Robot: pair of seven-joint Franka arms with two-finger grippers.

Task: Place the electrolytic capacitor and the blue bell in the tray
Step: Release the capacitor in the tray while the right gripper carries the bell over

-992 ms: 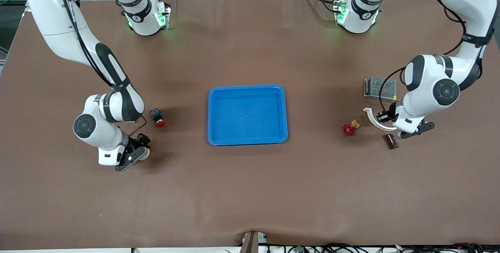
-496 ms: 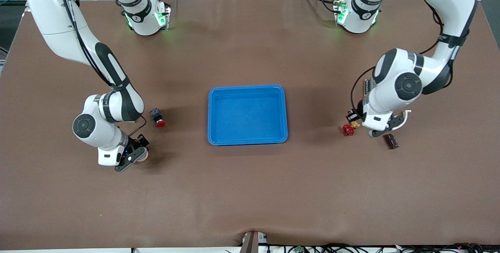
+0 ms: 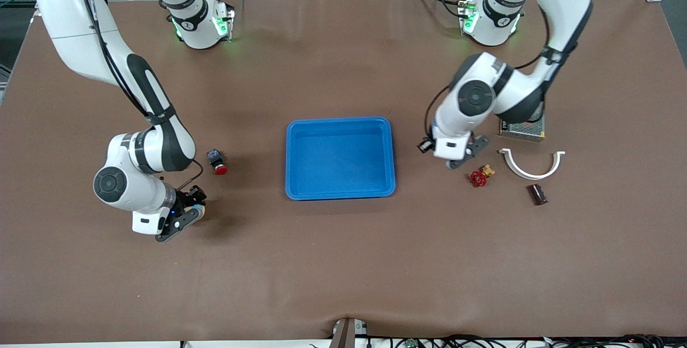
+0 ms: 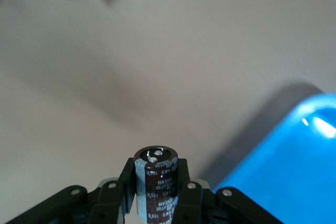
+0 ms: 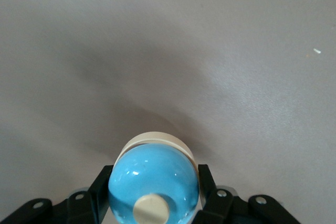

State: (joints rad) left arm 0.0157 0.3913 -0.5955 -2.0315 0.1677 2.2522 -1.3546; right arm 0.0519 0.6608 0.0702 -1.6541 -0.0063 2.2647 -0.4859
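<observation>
Two grippers, each holding one part; one blue tray (image 3: 340, 158) mid-table.

Left gripper (image 4: 156, 192) clamps the capacitor (image 4: 155, 180) over bare table at the tray's 3 o'clock. Right gripper (image 5: 152, 195) clamps the blue bell (image 5: 153, 183) at 8 o'clock. One red valve (image 3: 479, 176), white clip (image 3: 531, 166) and red button (image 3: 217, 161) lie around, none blocking.

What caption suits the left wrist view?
Left gripper shut on an electrolytic capacitor, over the brown table beside the blue tray.
</observation>
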